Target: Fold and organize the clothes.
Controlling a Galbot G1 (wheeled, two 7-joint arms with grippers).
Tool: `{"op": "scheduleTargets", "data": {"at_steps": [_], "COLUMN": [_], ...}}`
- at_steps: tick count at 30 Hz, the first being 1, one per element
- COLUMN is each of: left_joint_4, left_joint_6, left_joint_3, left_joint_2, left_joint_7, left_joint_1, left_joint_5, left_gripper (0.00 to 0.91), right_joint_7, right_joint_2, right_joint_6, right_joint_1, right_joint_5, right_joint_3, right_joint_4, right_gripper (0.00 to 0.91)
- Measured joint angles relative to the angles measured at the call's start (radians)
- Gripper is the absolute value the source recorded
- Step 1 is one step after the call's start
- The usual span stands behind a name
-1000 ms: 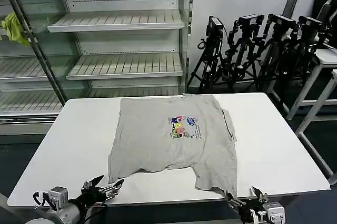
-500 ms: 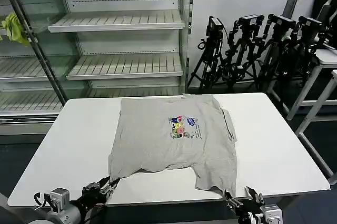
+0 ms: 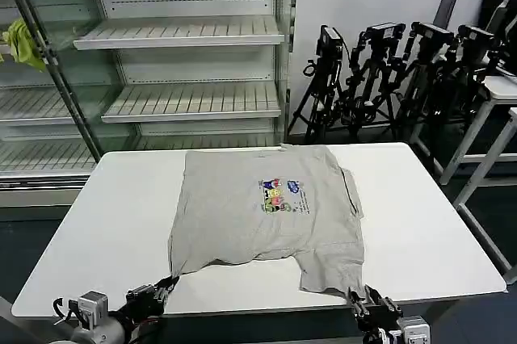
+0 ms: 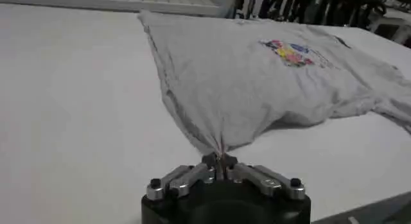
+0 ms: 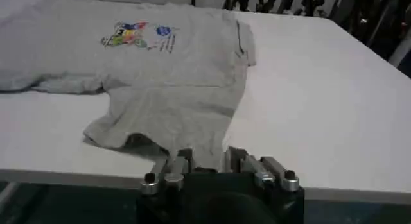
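1. As you look down from the head camera, a white table [image 3: 420,231] stands before you with a light grey short-sleeved shirt [image 3: 258,215] lying mostly flat on it, chest side up.
2. The shirt carries a small multicoloured cartoon print [image 3: 279,195] near its middle, and its near sleeve reaches the table's near edge.
3. Your left gripper [image 3: 166,287] sits at the near edge on the left. In the left wrist view its fingers [image 4: 209,162] are pressed together on the shirt's near-left corner, which bunches into a point between them.
4. Your right gripper [image 3: 365,305] sits at the near edge on the right. In the right wrist view the shirt's near sleeve [image 5: 192,145] runs down between its fingers [image 5: 183,160]; you cannot tell whether they have clamped on it.
5. Behind the table stand white shelves [image 3: 186,33] with a yellow-green cloth [image 3: 23,43] on the far left, and black tripods [image 3: 388,77] on the right.
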Motion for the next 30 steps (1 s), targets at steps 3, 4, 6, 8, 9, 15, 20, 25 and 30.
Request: {"op": "scheduleTargets", "data": {"at_steps": [3, 4, 6, 8, 9, 15, 20, 25, 30], "left_joint_4": [0.0, 0.0, 0.0, 0.0, 0.0, -0.01, -0.025, -0.043, -0.065], "left_joint_6": [-0.002, -0.003, -0.005, -0.008, -0.01, -0.018, -0.021, -0.022, -0.022], "left_joint_3": [-0.001, -0.001, -0.001, 0.0, 0.0, -0.009, -0.027, -0.056, -0.089], "left_joint_2": [-0.002, -0.003, -0.004, -0.005, -0.005, -0.001, 0.011, 0.03, 0.053], "left_joint_7": [0.004, 0.005, 0.008, 0.01, 0.012, 0.019, 0.023, 0.022, 0.019], "left_joint_1": [0.001, 0.002, 0.003, 0.004, 0.005, 0.013, 0.029, 0.056, 0.095], "left_joint_5": [0.007, 0.009, 0.014, 0.018, 0.021, 0.028, 0.027, 0.019, 0.013], "left_gripper": [0.04, 0.04, 0.04, 0.04, 0.04, 0.04, 0.04, 0.04, 0.04], "right_joint_7": [0.0, 0.0, 0.0, 0.0, 0.0, 0.003, 0.007, 0.017, 0.027], "right_joint_2": [0.001, 0.001, 0.0, -0.001, -0.003, -0.016, -0.037, -0.069, -0.102], "right_joint_6": [0.003, 0.004, 0.005, 0.005, 0.005, 0.003, -0.004, -0.013, -0.017], "right_joint_1": [-0.006, -0.008, -0.01, -0.012, -0.015, -0.031, -0.053, -0.086, -0.128], "right_joint_5": [-0.009, -0.011, -0.013, -0.014, -0.014, -0.012, 0.004, 0.026, 0.051], "right_joint_3": [0.0, 0.0, 0.001, 0.003, 0.005, 0.018, 0.045, 0.091, 0.155], "right_joint_4": [0.0, 0.0, 0.001, 0.004, 0.006, 0.022, 0.044, 0.077, 0.119], "right_gripper": [0.0, 0.0, 0.0, 0.0, 0.0, 0.0, 0.0, 0.0, 0.0]}}
